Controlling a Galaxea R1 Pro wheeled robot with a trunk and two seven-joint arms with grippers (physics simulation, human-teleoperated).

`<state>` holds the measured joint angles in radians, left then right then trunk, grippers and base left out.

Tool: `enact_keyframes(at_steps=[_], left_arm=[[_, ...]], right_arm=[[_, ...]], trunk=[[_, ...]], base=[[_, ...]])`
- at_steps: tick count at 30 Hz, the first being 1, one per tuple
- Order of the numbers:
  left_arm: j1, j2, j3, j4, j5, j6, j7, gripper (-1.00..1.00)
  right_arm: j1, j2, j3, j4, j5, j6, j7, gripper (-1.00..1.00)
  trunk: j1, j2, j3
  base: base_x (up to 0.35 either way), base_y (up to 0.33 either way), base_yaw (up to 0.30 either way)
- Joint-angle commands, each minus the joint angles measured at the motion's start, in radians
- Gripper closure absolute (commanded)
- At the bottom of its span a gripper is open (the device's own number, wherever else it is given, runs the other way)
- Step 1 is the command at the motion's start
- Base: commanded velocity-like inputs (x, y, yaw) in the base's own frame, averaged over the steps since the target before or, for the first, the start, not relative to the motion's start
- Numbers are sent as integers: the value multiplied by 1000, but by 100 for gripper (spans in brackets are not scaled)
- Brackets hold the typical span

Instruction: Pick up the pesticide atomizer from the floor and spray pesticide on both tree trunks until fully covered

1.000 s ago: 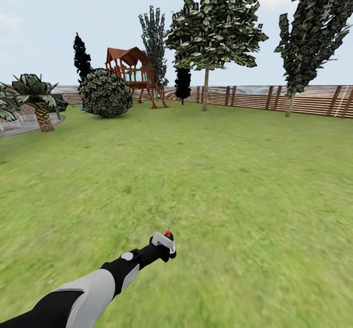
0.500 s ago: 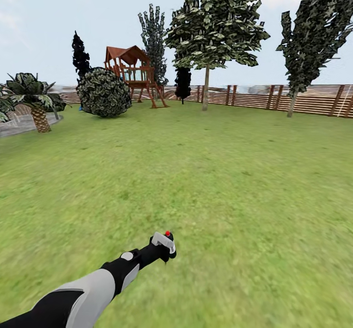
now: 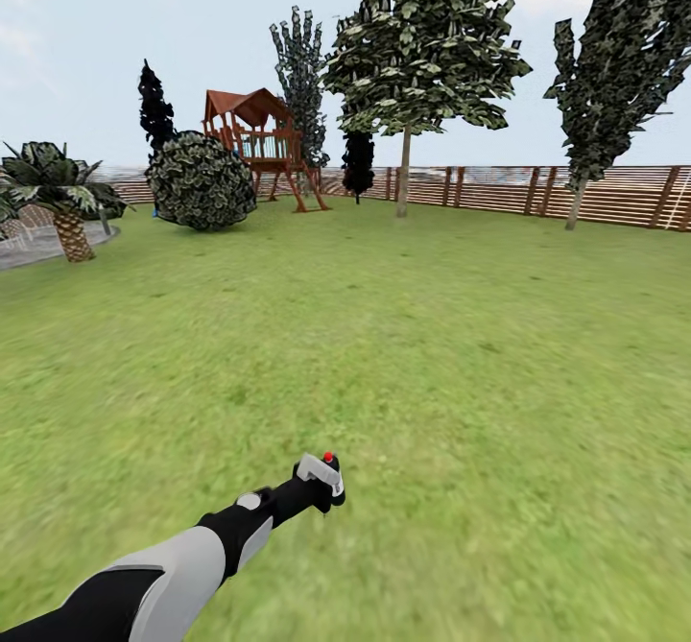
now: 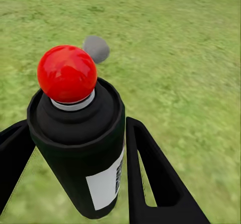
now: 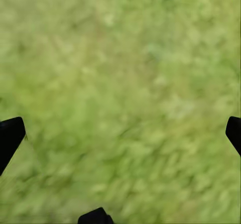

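Your left end effector (image 3: 324,488) still pinches the pesticide atomizer (image 4: 80,143); view's moved forward a bit, trees (image 3: 422,47) still far off.

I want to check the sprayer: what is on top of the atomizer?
A round red knob sits on top of the pesticide atomizer, held in the left gripper. The atomizer's underside is out of view.

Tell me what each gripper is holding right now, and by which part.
The left gripper holds the black pesticide atomizer with the red ball cap by its body's sides, below the cap. The right gripper is open over grass, holding nothing.
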<state>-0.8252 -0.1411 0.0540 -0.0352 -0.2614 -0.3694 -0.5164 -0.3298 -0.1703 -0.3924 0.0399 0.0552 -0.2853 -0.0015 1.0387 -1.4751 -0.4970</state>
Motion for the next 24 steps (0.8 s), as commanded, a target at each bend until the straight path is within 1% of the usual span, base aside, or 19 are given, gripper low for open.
enact_keyframes(at_steps=[1, 9, 24], left_arm=[[0, 0, 1, 0, 0, 0, 1, 100], [0, 0, 1, 0, 0, 0, 1, 100], [0, 0, 1, 0, 0, 0, 1, 100]], right_arm=[[0, 0, 0, 0, 0, 0, 0, -100], [0, 0, 0, 0, 0, 0, 0, -100], [0, 0, 1, 0, 0, 0, 0, -100]], trunk=[[0, 0, 0], [0, 0, 0], [0, 0, -10]], base=[[348, 0, 0], [349, 0, 0], [349, 0, 0]])
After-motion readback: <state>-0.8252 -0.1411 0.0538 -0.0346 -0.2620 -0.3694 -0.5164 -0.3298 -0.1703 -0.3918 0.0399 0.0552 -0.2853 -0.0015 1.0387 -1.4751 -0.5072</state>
